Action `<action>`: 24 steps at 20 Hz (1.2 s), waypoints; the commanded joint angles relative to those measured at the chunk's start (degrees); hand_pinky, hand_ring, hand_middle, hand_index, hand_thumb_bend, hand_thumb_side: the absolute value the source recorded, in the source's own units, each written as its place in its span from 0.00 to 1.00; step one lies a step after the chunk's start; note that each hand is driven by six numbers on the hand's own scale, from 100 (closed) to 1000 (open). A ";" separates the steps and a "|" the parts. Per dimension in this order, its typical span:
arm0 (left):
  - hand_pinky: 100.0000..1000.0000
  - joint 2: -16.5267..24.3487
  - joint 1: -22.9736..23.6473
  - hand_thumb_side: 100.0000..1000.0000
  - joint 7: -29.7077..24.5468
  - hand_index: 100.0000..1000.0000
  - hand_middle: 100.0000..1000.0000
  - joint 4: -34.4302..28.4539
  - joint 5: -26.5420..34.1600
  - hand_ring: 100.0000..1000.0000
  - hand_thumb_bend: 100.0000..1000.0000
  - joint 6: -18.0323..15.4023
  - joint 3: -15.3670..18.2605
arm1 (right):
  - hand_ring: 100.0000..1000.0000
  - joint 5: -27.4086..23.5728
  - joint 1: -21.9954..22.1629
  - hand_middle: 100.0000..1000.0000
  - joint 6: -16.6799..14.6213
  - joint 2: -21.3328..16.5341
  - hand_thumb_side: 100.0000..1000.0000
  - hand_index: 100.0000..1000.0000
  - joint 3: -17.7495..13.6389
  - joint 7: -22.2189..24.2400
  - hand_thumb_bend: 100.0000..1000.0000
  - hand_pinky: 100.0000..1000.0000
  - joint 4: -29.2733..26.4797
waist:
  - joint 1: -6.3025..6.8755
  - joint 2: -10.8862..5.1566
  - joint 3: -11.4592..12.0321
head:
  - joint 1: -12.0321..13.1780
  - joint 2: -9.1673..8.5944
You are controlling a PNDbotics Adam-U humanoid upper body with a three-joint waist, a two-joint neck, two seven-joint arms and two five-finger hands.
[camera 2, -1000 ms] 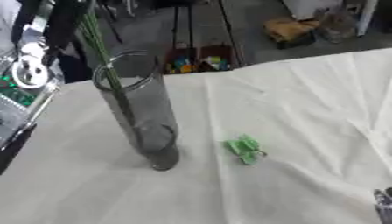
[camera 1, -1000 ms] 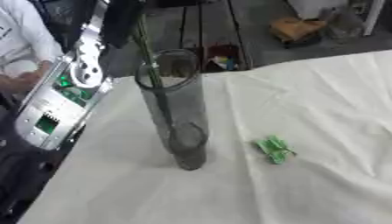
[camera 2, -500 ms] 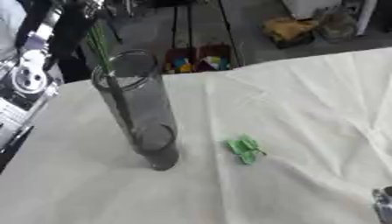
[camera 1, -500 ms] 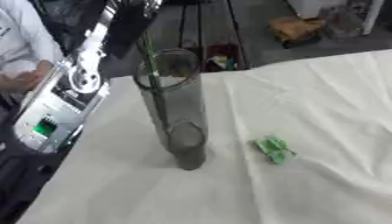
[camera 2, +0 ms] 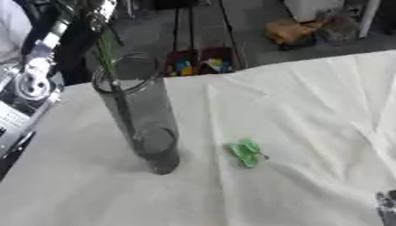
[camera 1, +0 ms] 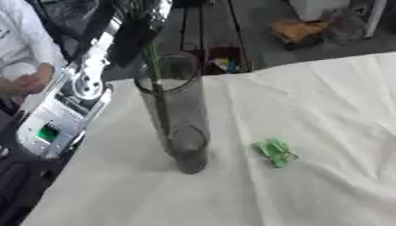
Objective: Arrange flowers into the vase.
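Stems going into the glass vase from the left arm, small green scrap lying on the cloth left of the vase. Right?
One slip: the green scrap lies on the white cloth to the right of the glass vase, not left, as the left eye view shows. The stems do enter the vase from the left arm's side.

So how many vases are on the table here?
1. The clear vase stands upright on the white cloth, left of centre, with green stems going into its mouth from above. None other shows.
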 commanded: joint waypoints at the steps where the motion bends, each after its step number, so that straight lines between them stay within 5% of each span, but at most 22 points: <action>1: 0.65 0.92 -0.74 1.00 0.57 0.88 0.93 -0.27 0.01 0.85 0.00 -0.70 0.22 | 0.63 -0.18 -0.59 0.41 -0.04 -0.18 0.94 0.65 -0.25 -0.03 0.00 0.62 -0.93 | -0.39 -1.10 0.00 | -0.07 -0.78; 17: 0.63 -0.78 0.63 1.00 12.73 0.91 0.92 0.51 5.50 0.84 0.00 -3.06 0.17 | 0.63 -0.28 -0.66 0.41 -0.01 -0.06 0.94 0.66 -0.24 0.12 0.00 0.63 -0.93 | -0.37 -0.76 -0.27 | -0.25 -1.17; 24: 0.68 0.62 1.01 1.00 9.88 0.93 0.94 1.02 1.74 0.87 0.00 -4.09 -1.15 | 0.63 -0.34 -0.57 0.41 0.03 -0.12 0.94 0.66 -0.27 0.15 0.00 0.63 -0.93 | -0.32 -0.76 -0.16 | -0.20 -1.07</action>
